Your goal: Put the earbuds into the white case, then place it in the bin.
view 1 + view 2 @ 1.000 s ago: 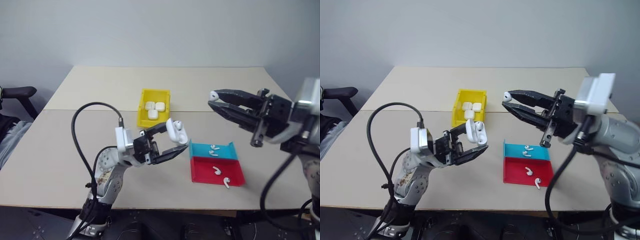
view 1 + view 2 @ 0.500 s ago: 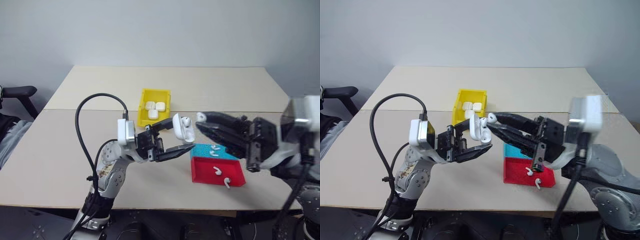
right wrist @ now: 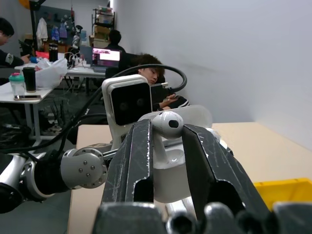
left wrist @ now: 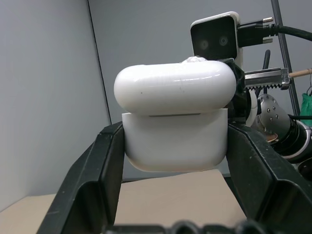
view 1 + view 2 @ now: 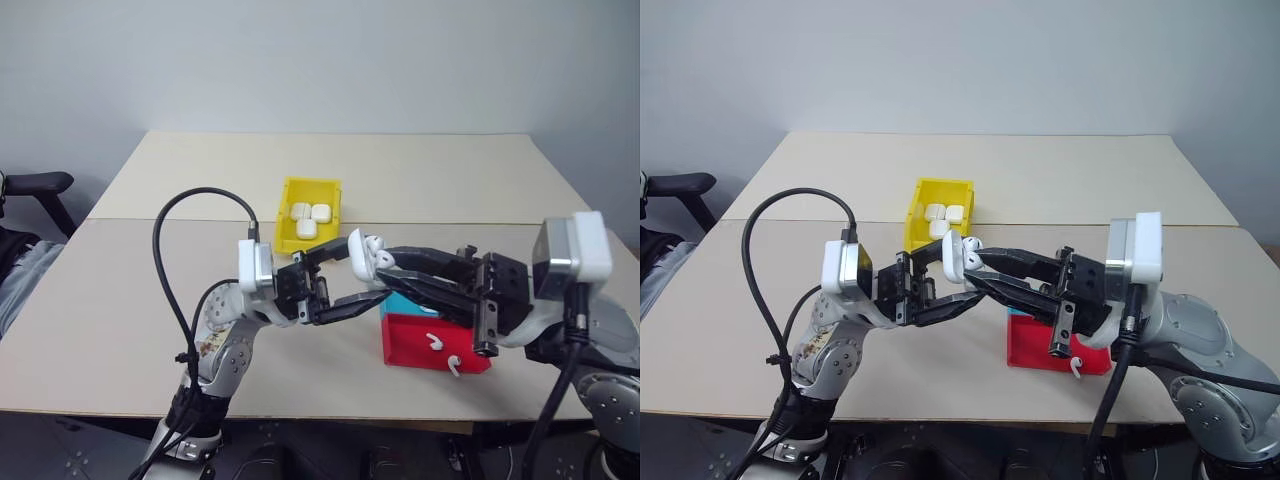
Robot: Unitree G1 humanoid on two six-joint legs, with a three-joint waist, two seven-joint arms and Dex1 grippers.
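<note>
The right wrist view shows the right fingers [image 3: 168, 127] pinching an earbud [image 3: 168, 124]; the left fingers [image 4: 175, 161] clamp the white case [image 4: 174, 122], lid open.

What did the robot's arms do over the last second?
The right claw, pinching an earbud, swung down and across from out at the robot's right to the open white case. The left claw stayed clamped on that case, hardly moving. The yellow bin and both trays kept their places.
</note>
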